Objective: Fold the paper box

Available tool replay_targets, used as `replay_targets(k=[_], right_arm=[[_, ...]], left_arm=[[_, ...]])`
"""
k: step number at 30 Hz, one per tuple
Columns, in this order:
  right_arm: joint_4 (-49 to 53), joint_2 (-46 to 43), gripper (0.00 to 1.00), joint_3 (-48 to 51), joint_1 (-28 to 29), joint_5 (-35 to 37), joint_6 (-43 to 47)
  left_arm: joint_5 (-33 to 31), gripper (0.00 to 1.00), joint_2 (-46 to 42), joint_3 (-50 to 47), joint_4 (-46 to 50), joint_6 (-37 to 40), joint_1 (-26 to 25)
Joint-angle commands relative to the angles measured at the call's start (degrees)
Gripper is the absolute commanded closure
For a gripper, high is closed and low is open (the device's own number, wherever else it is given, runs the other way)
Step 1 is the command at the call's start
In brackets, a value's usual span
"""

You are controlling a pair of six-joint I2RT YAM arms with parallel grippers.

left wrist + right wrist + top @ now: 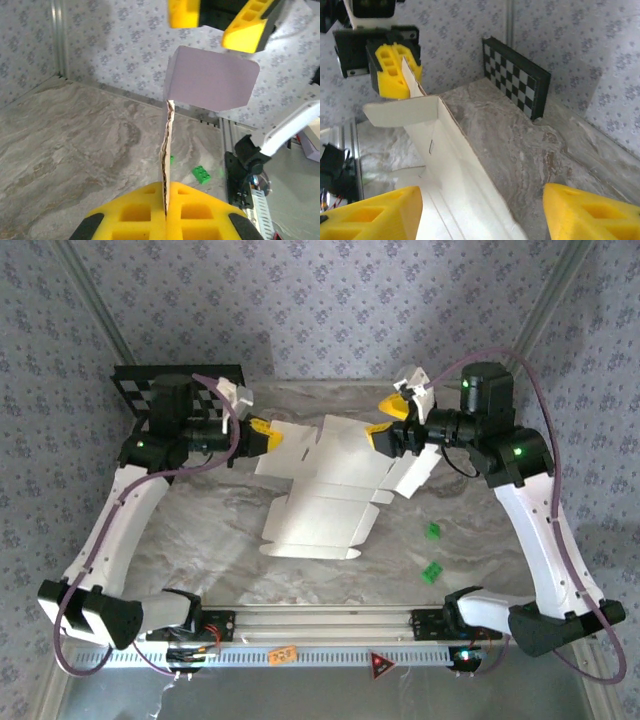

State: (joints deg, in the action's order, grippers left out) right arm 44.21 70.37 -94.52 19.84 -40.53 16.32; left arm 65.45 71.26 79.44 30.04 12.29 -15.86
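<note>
White die-cut cardboard box blank (320,490) held up over the grey marbled surface (200,530), toward its far edge. Left tool (262,437) pinches the left flap; right tool (388,422), fingers spread, flanks the right flap. Two small green blocks (432,572) lie near the right edge.

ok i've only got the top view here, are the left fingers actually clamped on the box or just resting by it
observer: clamped. The left wrist view shows the left fingers shut tight on the thin edge of the paper box.
operator: and the right ones, have they got a flap
observer: no. In the right wrist view the right fingers stand wide apart, with a raised wall of the paper box running between them, not gripped.
</note>
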Motion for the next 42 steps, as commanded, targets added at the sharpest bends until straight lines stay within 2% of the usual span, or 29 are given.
replay_targets(k=[1,3,8,14,22,29,32,35,38,41,42], right_arm=[[13.88,3.16,0.33,-5.86,2.56,0.27,8.18],[19.64,4.92,0.35,-8.79,4.86,1.69,11.82],[30.98,8.05,0.48,-14.07,10.48,4.09,16.96],[32.77,8.34,0.61,-13.09,11.64,6.43,16.93],[33.12,9.06,0.82,-12.44,11.76,5.57,15.95],[33.23,9.08,0.89,-11.94,11.72,5.86,15.33],[32.97,9.08,0.84,-11.61,11.8,5.6,14.9],[32.92,9.17,0.84,-11.34,11.79,4.84,14.93],[32.94,9.06,0.87,-11.15,11.85,4.56,14.88],[32.54,8.91,0.97,-11.07,11.74,4.75,14.27],[31.98,8.78,0.99,-10.96,11.7,4.97,13.63]], left_arm=[[5.03,1.0,-1.74,3.07,7.52,6.78,-0.42],[5.66,1.0,-2.2,3.46,8.47,8.34,-0.45],[5.7,1.0,-3.4,2.2,11.21,10.66,-0.69],[5.57,1.0,-3.95,1.33,11.27,12.03,-1.01],[3.26,1.0,-4.47,1.11,9.98,11.44,-1.71],[0.21,1.0,-6.34,-0.65,5.22,8.88,-2.07],[-0.31,1.0,-7.23,-1.38,3.17,7.8,-2.07],[-0.37,1.0,-7.64,-1.72,2.0,6.98,-2.16],[-0.8,1.0,-7.73,-1.84,1.38,6.36,-2.22],[-2.12,0.99,-7.96,-2.17,0.61,5.52,-2.24],[-3.14,0.93,-8.26,-2.47,-0.05,4.95,-2.25]])
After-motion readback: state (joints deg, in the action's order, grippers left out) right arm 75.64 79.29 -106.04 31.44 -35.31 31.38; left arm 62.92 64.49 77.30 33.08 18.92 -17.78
